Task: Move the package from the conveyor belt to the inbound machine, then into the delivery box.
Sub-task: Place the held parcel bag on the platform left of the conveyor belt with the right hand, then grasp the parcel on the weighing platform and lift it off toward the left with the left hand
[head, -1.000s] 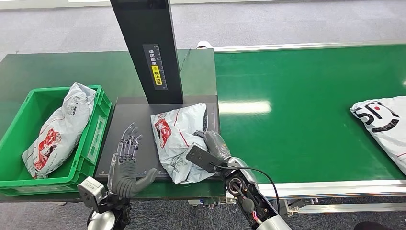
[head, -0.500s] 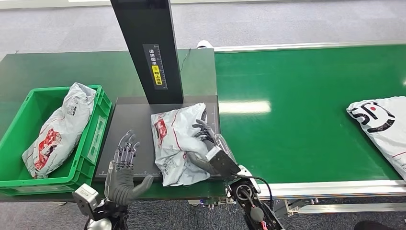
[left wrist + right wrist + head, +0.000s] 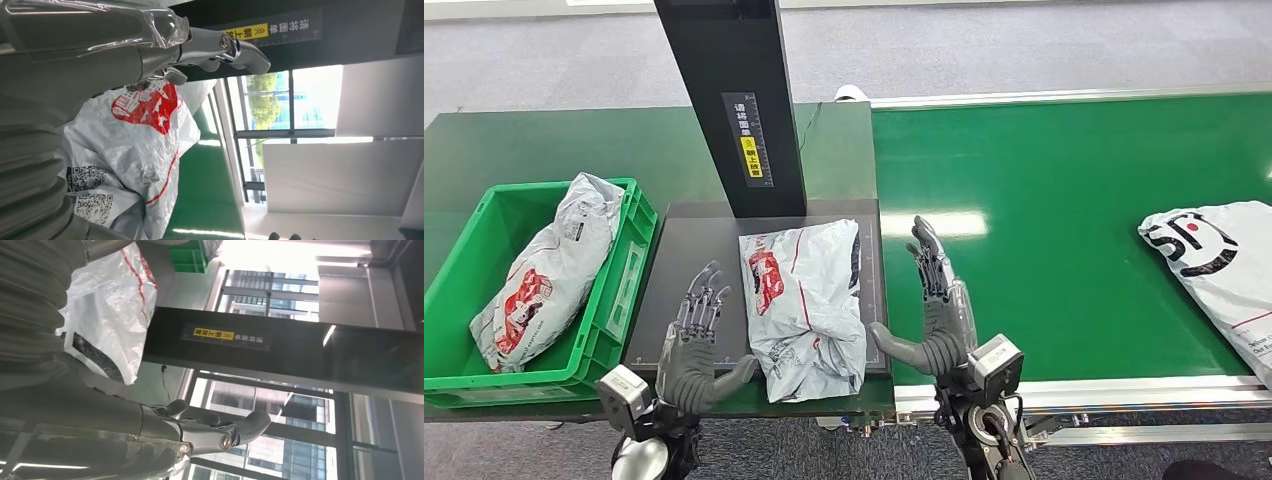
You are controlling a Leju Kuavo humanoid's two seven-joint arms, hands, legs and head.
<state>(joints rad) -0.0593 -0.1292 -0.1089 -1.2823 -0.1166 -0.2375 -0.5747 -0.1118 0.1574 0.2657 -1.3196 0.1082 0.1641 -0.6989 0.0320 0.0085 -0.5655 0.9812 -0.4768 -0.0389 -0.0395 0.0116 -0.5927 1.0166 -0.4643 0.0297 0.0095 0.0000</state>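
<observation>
While the grey poly mailer package (image 3: pixel 804 305) lies flat on the dark platform (image 3: pixel 694 250) of the inbound machine, both hands stand apart from it with fingers extended. The package carries a red printed logo and QR codes, and its near end overhangs the platform's front edge slightly. The left hand (image 3: pixel 696 340) is raised over the platform just beside the package's left side, fingers spread and thumb pointing toward the bag, holding nothing. The right hand (image 3: pixel 939 310) stands upright just beside the package's right side, over the edge of the green conveyor belt (image 3: pixel 1064 200), likewise spread and empty. The machine's black upright column (image 3: pixel 729 100), bearing a yellow warning label, rises behind the package. To the left, a green plastic delivery box (image 3: pixel 619 300) contains a second grey mailer (image 3: pixel 549 270), laid lengthwise. Far right on the belt lies a white mailer (image 3: pixel 1219 265) with black lettering and a red dot. In the left wrist view, the package (image 3: pixel 135 150) appears close beyond the fingers (image 3: pixel 235 50).
</observation>
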